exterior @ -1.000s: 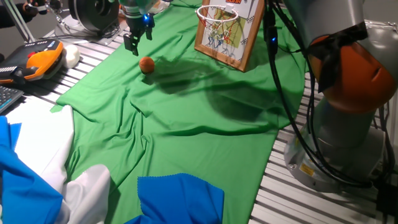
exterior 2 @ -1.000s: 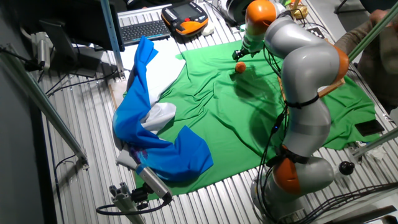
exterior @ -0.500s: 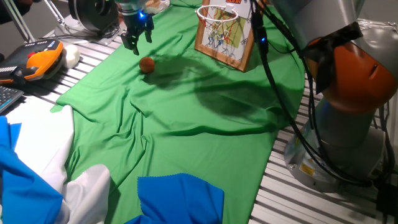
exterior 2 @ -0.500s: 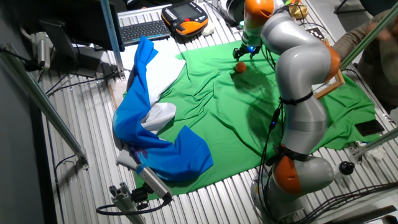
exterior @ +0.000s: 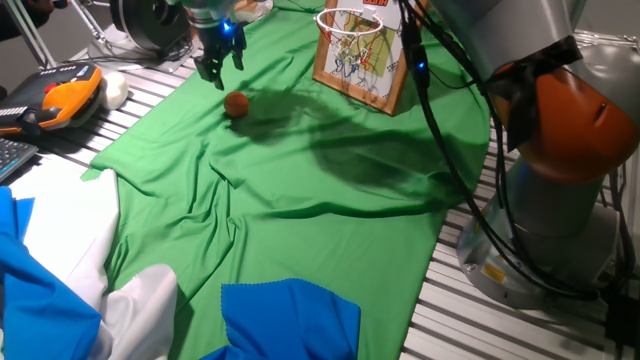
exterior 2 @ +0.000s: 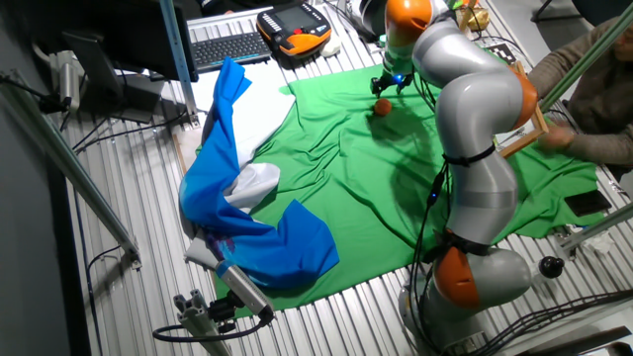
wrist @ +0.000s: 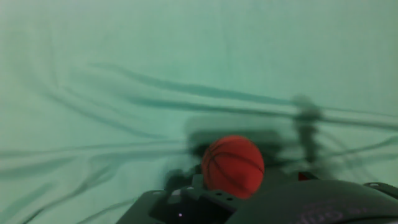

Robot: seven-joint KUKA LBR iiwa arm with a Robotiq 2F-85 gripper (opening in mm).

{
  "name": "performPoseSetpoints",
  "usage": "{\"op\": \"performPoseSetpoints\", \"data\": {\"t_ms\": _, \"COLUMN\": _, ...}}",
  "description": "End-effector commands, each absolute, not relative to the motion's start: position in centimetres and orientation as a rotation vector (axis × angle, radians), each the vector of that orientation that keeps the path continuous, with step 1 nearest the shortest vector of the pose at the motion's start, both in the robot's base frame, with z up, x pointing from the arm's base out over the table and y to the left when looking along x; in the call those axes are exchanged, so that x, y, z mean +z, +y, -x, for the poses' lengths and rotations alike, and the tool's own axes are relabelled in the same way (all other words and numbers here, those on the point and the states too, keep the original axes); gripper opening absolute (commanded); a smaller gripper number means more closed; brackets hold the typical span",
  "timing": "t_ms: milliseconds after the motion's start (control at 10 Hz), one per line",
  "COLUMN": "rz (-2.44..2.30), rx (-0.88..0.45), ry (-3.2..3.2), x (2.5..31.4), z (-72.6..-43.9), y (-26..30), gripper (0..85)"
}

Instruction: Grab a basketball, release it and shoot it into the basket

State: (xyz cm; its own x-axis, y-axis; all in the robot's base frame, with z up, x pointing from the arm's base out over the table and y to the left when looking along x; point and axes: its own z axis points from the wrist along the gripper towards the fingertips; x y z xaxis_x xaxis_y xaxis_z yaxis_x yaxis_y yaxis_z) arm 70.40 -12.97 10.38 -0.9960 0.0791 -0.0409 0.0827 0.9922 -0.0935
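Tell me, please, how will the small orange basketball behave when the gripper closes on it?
The basketball is round and lies loose on the wrinkled green cloth, so it may roll if nudged off-centre. It looks light and could squirt from the gripper.

I see a matt, wrinkled green cloth point(exterior: 300, 160) over the ribbed metal worktop point(exterior: 480, 310). The basketball point(exterior: 236, 104) looks rubbery and matt with thin dark lines. The basket point(exterior: 352, 25) has a wooden-framed backboard. The arm's shells point(exterior 2: 475, 89) are smooth, slightly glossy grey.
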Motion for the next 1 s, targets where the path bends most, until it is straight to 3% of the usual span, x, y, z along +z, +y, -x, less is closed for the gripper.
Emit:
{"op": "performPoseSetpoints", "data": {"t_ms": 0, "rz": -0.123, "rx": -0.138, "ry": 3.095, "x": 8.7, "z": -70.7, "y": -13.1, "gripper": 85.0}}
{"op": "performPoseSetpoints", "data": {"t_ms": 200, "rz": -0.122, "rx": -0.132, "ry": 3.091, "x": 8.0, "z": -70.9, "y": -13.0, "gripper": 85.0}}
{"op": "performPoseSetpoints", "data": {"t_ms": 300, "rz": -0.122, "rx": -0.137, "ry": 3.089, "x": 7.7, "z": -70.8, "y": -13.0, "gripper": 68.0}}
{"op": "performPoseSetpoints", "data": {"t_ms": 900, "rz": -0.107, "rx": -0.139, "ry": 3.065, "x": 5.9, "z": -70.5, "y": -13.3, "gripper": 68.0}}
